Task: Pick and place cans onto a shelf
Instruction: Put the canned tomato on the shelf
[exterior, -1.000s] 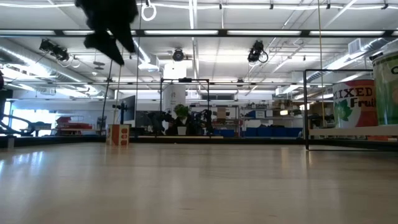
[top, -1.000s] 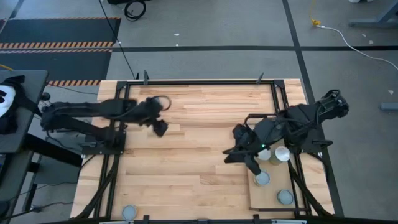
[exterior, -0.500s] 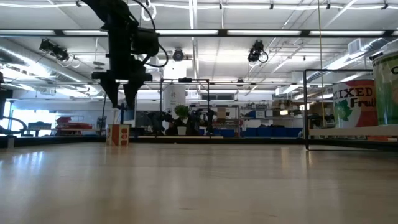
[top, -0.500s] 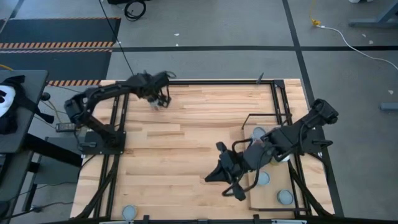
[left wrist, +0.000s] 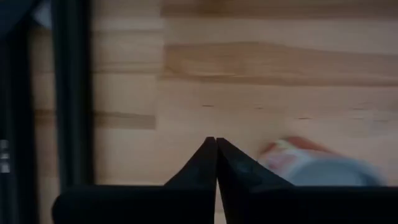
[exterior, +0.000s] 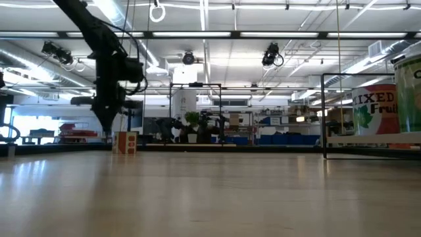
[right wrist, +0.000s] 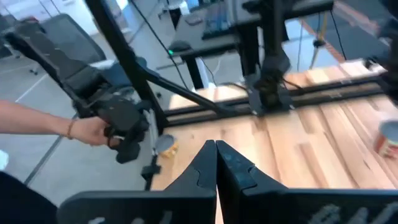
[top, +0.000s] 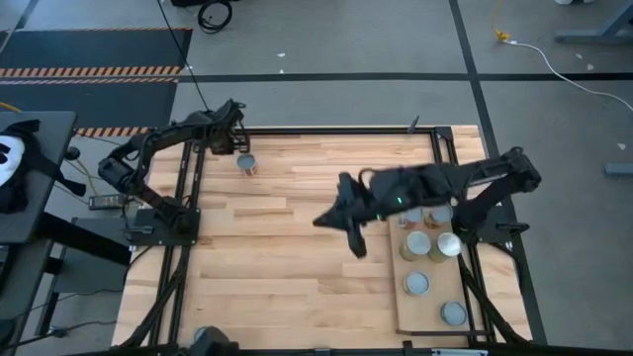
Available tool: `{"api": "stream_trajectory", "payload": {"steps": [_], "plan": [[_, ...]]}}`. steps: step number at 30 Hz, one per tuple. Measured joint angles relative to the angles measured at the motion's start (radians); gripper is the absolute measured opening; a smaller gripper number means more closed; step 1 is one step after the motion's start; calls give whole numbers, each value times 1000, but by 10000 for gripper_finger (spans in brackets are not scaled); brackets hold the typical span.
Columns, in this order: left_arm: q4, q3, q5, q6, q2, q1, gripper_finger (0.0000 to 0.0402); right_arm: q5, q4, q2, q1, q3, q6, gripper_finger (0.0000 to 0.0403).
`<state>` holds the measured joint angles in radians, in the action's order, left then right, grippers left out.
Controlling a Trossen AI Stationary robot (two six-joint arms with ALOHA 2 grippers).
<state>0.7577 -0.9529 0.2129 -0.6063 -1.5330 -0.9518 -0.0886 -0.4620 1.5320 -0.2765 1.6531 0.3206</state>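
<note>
**Left fingers closed beside a far-left can**

I am watching the left gripper (top: 237,143) hovering at the far-left corner with fingers pressed together, just beside a red-labelled can (top: 247,164). Descending like this risks toppling it. The right gripper (top: 341,222), also pinched together and empty, is hanging mid-table left of the shelf (top: 420,302), which is holding most of the other cans (top: 427,242).

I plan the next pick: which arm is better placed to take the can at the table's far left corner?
Left. Its tool, shut, hangs just beside that can. The right tool, also shut, is mid-table, farther away.
</note>
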Motion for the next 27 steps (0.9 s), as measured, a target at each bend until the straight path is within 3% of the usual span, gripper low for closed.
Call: {"api": "stream_trajectory", "payload": {"steps": [7,11,16,21,27], "plan": [[-129,126,-11,42,0,44,4,198,-55,-8,229,0,-92,2],[-361,182,-105,95,0,111,7,209,-48,-8,323,0,-226,3],[-645,201,-123,95,-5,255,3,195,-84,-8,390,0,-334,20],[-894,200,-150,55,-62,419,4,82,-170,4,476,-23,-379,69],[-931,109,-156,-66,-165,572,4,154,-171,5,579,-137,-555,165]]}}
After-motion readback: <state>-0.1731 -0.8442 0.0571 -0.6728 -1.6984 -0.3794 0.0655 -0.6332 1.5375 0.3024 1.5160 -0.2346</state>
